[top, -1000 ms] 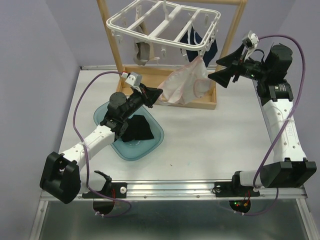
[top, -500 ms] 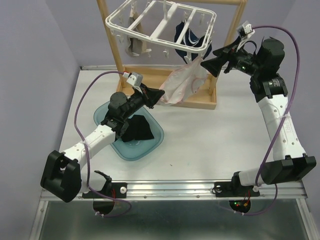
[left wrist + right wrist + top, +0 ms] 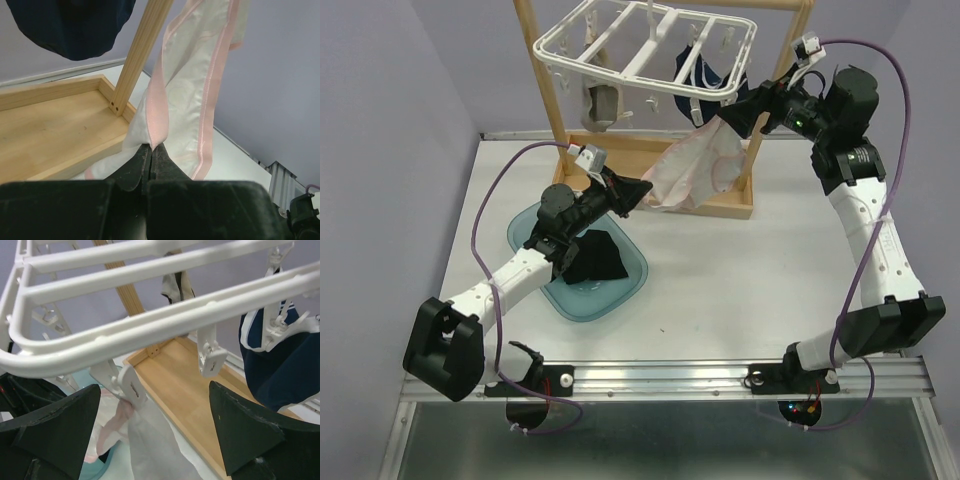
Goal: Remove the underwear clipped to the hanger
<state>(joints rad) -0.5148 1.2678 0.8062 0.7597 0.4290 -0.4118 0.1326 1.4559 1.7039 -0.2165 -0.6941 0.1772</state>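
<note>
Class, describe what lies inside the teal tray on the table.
A black cloth garment lies crumpled in the teal tray. The left arm crosses over its left part, hiding anything beneath.

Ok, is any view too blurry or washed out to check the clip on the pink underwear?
Right wrist: the clip holding the pink underwear is clear enough; the near hanger bars are bright and slightly soft, the open right gripper just dark shapes. Left wrist: the seam pinched in the left gripper is sharp. Top view: even light, soft shadows, no glare.
</note>
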